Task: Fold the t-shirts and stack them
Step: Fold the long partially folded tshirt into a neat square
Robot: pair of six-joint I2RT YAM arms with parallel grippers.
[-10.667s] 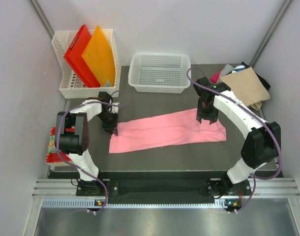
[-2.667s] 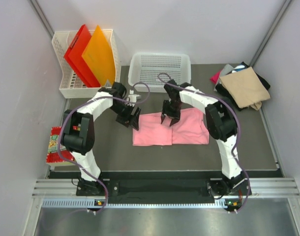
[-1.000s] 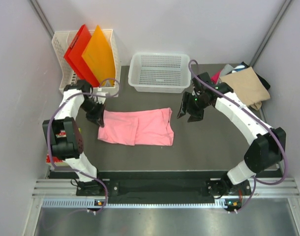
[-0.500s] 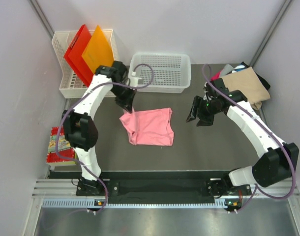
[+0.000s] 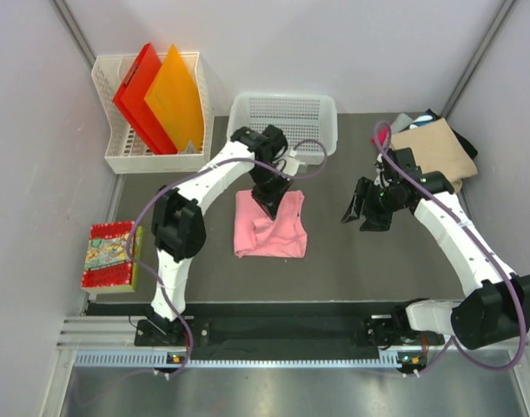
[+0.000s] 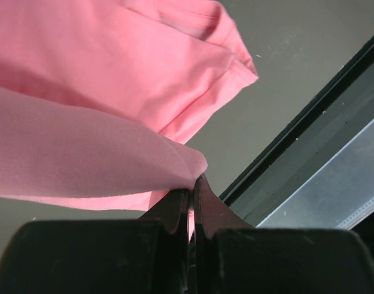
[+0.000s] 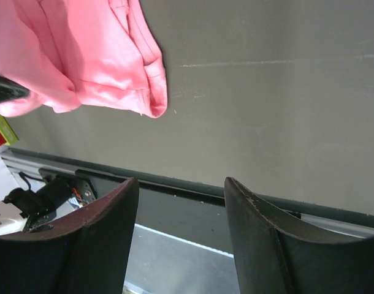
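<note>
The light pink t-shirt (image 5: 270, 228) lies folded into a small rectangle at the middle of the table. My left gripper (image 5: 270, 201) hovers over its far half, shut on a fold of the pink cloth (image 6: 113, 153) that drapes from the fingertips (image 6: 202, 184) above the lower layer (image 6: 144, 55). My right gripper (image 5: 366, 213) stands open and empty over bare table, apart from the shirt's right side. The right wrist view shows the pink t-shirt (image 7: 95, 55) at upper left, clear of the right gripper (image 7: 181, 187). A stack of folded t-shirts, tan one (image 5: 434, 154) on top, sits at the back right.
A white mesh basket (image 5: 283, 126) stands behind the shirt. At the back left a white rack (image 5: 124, 155) holds red and orange folders (image 5: 156, 97). A red patterned packet (image 5: 109, 254) lies at the left edge. The table's dark front rail (image 5: 291, 308) runs along the near side.
The left gripper has carried the shirt's left part rightward over the rest, making the shirt narrower. The right arm has drawn back to the right, still open.
</note>
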